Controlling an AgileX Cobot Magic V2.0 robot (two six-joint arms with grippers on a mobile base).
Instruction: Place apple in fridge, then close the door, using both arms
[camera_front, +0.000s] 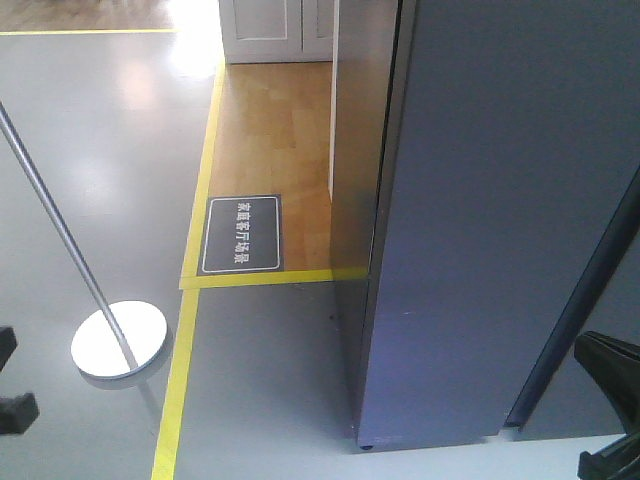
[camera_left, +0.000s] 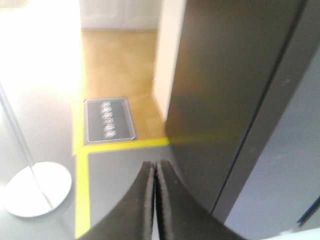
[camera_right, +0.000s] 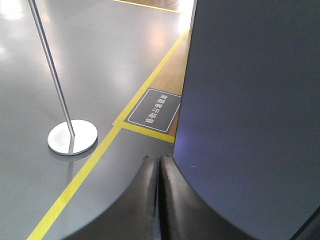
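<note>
Front-facing view fills its right half with the fridge (camera_front: 500, 220), seen only from its dark grey outside; no white interior or shelves show in any view, so the door (camera_front: 590, 330) looks shut or nearly so, though the seam running down the lower right of the frame is too partial to be sure. The apple appears nowhere, neither on the floor nor at a gripper, so it is probably already inside and the task seems at or near its end. In the left wrist view the left gripper (camera_left: 154, 172) is clenched with nothing between its dark fingers, and the right gripper (camera_right: 159, 167) is likewise pressed closed and empty at the bottom of its frame. Left of the fridge, yellow floor tape (camera_front: 190, 330) borders a dark floor sign (camera_front: 242, 234) bearing white Chinese characters too small to read reliably, and a stanchion base (camera_front: 118, 340) sits at lower left.
</note>
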